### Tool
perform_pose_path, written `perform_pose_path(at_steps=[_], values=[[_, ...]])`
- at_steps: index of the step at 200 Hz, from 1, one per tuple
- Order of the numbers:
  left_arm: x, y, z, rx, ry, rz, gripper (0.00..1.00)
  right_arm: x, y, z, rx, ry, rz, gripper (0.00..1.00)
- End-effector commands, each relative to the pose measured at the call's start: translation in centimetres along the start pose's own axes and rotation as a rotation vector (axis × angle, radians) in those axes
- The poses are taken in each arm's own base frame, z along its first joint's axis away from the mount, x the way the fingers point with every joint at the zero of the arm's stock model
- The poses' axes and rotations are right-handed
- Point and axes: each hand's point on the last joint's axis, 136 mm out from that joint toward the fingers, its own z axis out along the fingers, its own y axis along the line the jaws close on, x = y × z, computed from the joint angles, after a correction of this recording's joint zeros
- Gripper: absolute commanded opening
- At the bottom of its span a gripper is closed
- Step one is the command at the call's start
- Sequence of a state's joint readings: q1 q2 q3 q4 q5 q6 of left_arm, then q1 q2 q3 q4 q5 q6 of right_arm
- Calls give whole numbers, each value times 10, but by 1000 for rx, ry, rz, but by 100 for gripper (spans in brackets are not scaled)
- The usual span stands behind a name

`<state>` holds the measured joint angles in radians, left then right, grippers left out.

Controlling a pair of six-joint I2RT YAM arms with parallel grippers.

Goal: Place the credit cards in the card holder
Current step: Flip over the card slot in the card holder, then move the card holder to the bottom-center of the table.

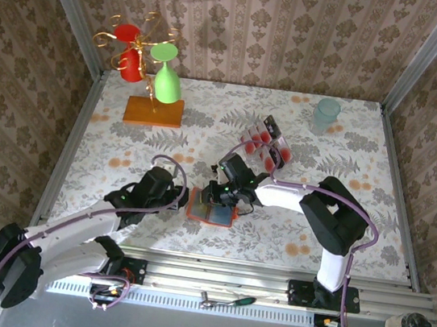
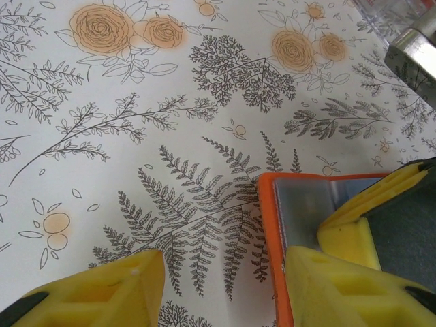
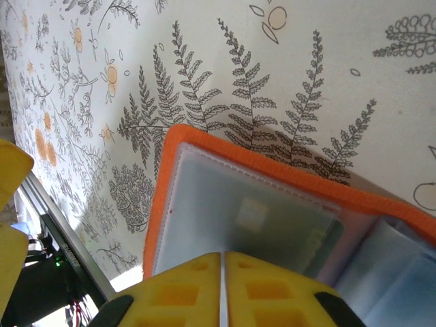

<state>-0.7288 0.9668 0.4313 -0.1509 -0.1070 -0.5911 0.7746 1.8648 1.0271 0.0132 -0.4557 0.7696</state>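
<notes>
While the holder [image 1: 210,212] lies open on the table [image 1: 364,168] near the front edge, between the two arms, the left gripper [image 1: 178,199] stands open at its left border. In the left wrist view one finger [image 2: 102,293] is over bare table and the other [image 2: 347,286] over the grey inside. The right gripper [image 1: 226,200] hangs over the holder's middle, its jaws pressed together with just a thin pale line between them; whether anything thin is pinched there I cannot tell. The cards [image 1: 266,144] stand in a rack farther back, well apart from the holder, right of the orange block [image 1: 154,111].
</notes>
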Motion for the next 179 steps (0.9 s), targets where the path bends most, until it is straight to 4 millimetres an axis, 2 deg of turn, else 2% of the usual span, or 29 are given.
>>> perform_pose_path(at_steps=[1, 81, 111, 131, 144, 153, 179], values=[[1, -9, 3, 32, 4, -4, 51, -3, -5, 0, 10, -19, 5, 7], [27, -19, 23, 27, 85, 60, 51, -2, -11, 5, 27, -5, 12, 5], [35, -19, 32, 9, 117, 86, 51, -4, -7, -3, 21, -18, 4, 5], [42, -18, 37, -5, 140, 102, 50, -7, -3, -16, 24, -40, -12, 7], [44, -17, 38, -15, 144, 104, 50, -6, -3, -27, 45, -55, -33, 10], [45, -16, 39, -18, 145, 107, 50, -4, -6, -34, 74, -63, -49, 17], [46, -15, 38, -22, 141, 103, 50, 6, -30, -58, 209, -86, -82, 36]])
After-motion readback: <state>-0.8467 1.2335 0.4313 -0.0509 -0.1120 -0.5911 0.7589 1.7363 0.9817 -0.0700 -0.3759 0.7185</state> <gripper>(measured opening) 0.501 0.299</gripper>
